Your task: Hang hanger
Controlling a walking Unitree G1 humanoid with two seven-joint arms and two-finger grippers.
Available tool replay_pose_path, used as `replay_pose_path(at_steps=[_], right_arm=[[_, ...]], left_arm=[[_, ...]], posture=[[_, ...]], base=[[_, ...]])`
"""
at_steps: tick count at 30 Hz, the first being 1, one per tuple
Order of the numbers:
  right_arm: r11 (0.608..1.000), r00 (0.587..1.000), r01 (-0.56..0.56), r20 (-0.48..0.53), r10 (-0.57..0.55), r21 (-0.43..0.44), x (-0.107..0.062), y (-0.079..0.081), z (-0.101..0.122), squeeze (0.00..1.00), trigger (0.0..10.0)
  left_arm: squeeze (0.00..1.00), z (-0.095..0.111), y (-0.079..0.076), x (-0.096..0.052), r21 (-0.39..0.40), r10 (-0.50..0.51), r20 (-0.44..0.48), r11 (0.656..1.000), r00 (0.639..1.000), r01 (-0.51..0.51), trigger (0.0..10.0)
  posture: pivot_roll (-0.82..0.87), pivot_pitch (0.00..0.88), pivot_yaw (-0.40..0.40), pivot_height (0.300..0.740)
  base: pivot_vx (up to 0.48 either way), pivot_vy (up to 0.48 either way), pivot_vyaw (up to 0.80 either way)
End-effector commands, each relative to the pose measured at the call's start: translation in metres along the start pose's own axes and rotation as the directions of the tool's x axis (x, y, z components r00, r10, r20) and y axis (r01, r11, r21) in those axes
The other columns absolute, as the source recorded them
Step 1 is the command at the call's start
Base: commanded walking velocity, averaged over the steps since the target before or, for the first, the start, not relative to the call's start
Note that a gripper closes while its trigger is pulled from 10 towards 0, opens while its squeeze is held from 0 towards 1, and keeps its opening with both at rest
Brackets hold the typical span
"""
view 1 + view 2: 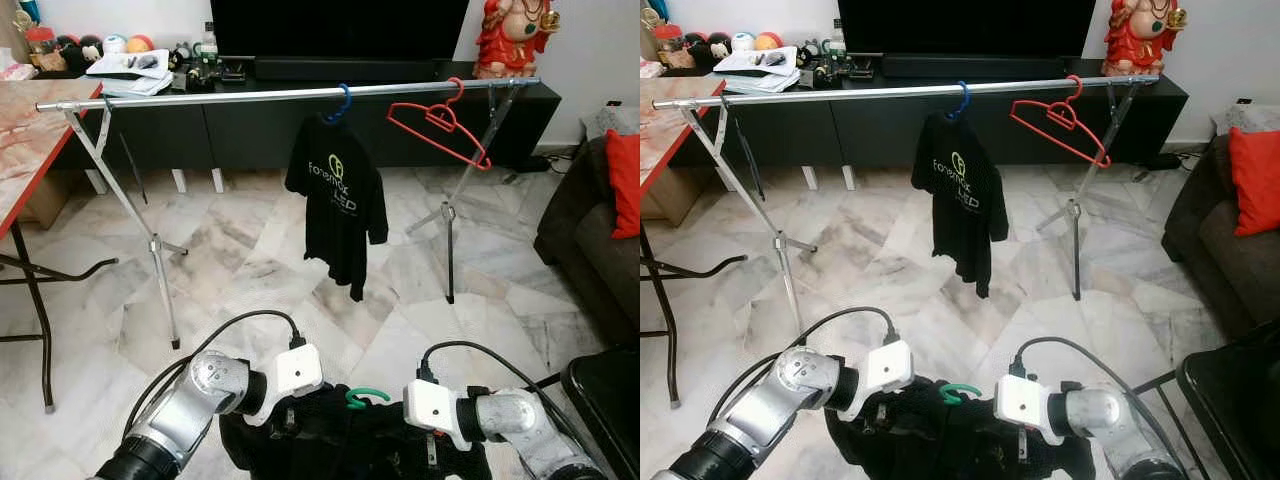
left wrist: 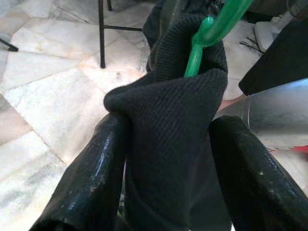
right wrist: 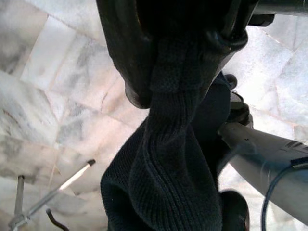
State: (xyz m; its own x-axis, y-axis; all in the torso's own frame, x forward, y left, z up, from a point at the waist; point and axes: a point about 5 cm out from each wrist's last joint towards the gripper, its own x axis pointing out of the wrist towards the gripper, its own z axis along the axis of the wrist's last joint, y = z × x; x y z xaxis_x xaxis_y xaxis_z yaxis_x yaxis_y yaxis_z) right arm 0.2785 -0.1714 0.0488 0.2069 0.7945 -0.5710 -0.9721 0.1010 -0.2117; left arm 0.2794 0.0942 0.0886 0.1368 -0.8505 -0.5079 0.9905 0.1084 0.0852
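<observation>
- Left tool [image 2: 163,159]: fingers [image 2: 91,183] clamped on dark knit garment [image 1: 330,440], low in front of robot.
- Right tool [image 3: 178,53]: pinching same garment's other side.
- Green hanger [image 1: 366,398] hook pokes up btwn both tools.
- Rail [image 1: 200,97] ahead holds black T-shirt [image 1: 340,200] & red hanger [image 1: 440,122].

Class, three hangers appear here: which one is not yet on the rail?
The green hanger, carrying a black garment held between both grippers. The blue hanger and the bare red hanger already hang on the rail.

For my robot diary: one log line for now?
left claw: gripping black garment | right claw: gripping it | green hanger: unhung | rail: ahead
</observation>
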Motion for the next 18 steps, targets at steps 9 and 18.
replay_pose_path(at_steps=[9, 18], right_arm=[[1.0, 0.997, -0.013, 0.081, 0.015, -0.02, 0.006, -0.007, 0.016, 0.0, 0.0], [1.0, 0.995, -0.007, 0.097, 0.009, -0.021, 0.007, -0.012, 0.022, 0.0, 0.0]], left_arm=[[0.0, 0.002, 0.001, 0.005, 0.009, -0.035, 0.004, 0.999, 0.999, 0.035, 4.9], [0.0, 0.004, 0.001, 0.008, -0.008, -0.036, 0.033, 0.999, 0.999, 0.036, 0.0]], posture=[[-0.02, 0.064, -0.034, 0.74], [-0.02, 0.058, -0.038, 0.74]], base=[[0.0, 0.0, 0.0], [0.0, 0.0, 0.0]])
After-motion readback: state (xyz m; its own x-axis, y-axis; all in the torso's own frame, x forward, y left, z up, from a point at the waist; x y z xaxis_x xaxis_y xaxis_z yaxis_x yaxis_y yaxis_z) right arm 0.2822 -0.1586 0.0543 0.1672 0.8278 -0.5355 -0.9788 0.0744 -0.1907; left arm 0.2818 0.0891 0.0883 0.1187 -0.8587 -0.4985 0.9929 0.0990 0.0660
